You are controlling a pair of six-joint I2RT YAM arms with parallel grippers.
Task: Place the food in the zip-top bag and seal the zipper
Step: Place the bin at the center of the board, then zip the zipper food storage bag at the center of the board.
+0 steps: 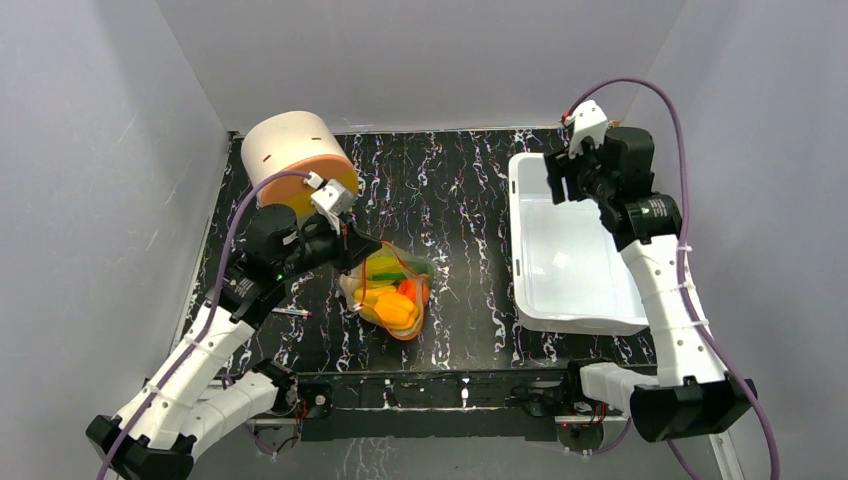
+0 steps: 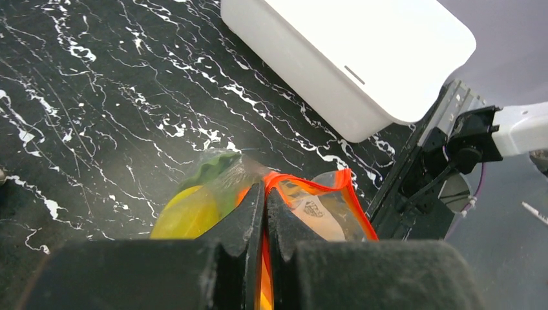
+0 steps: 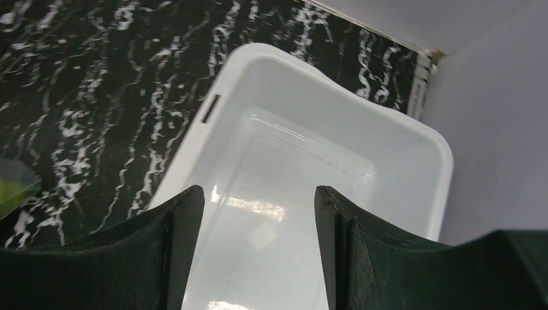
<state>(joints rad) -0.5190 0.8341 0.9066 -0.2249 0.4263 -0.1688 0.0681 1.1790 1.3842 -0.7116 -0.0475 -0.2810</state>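
Black table: left gripper pinches the zipper, right gripper gapes over the tub; a one-sided pull could leave the bag unsealed

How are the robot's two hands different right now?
The left gripper is pinched shut on the bag's red-orange zipper; the right gripper is open and holds nothing. The left gripper is at the bag mid-table; the right gripper hangs over the white tub. Both are black with two jaws.
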